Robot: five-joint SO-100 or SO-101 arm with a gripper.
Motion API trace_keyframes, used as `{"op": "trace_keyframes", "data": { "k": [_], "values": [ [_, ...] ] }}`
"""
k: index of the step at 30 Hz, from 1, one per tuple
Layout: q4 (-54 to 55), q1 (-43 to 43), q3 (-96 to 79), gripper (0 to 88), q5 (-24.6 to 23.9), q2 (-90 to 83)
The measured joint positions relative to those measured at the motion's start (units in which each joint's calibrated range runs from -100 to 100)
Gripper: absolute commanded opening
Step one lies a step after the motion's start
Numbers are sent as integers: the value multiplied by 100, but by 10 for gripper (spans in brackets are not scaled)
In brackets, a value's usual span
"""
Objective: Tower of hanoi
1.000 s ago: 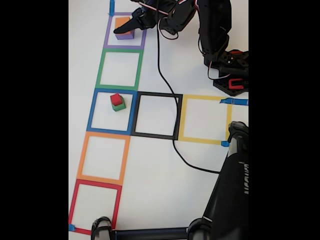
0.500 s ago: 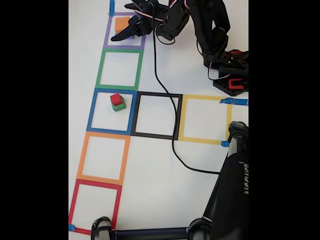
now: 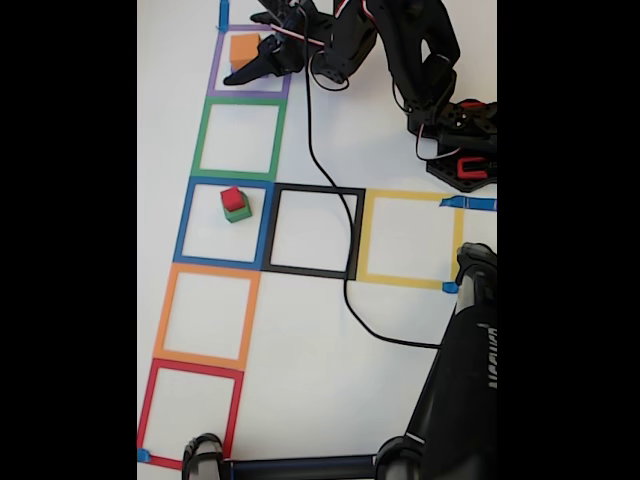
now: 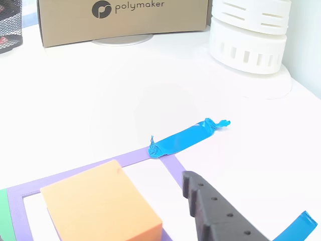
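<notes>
A brown cardboard box printed "polymaker", with a round logo beside the word, stands at the far edge of the tabletop, well beyond the fingers. To its right is a white slotted cylinder. A twisted strip of blue tape pins the far corner of the purple tape square, just ahead of the dark, hole-studded finger.

In the fixed view the fingers point left, one tip reaching past the lower side of the orange block inside the purple square; whether they are parted or closed cannot be told, and nothing is visibly clamped. The purple block cannot be made out under the orange one.

Farther down that view, well apart from the fingers, the red block sits on the green block in the blue square. A black cable trails from the arm across the black square. A black stand fills the lower right corner.
</notes>
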State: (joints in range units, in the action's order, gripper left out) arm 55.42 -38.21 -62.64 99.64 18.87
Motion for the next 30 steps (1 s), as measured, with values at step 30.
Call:
{"op": "trace_keyframes", "data": {
  "k": [30],
  "values": [
    [193,234,-62,404,0,127]
  ]
}}
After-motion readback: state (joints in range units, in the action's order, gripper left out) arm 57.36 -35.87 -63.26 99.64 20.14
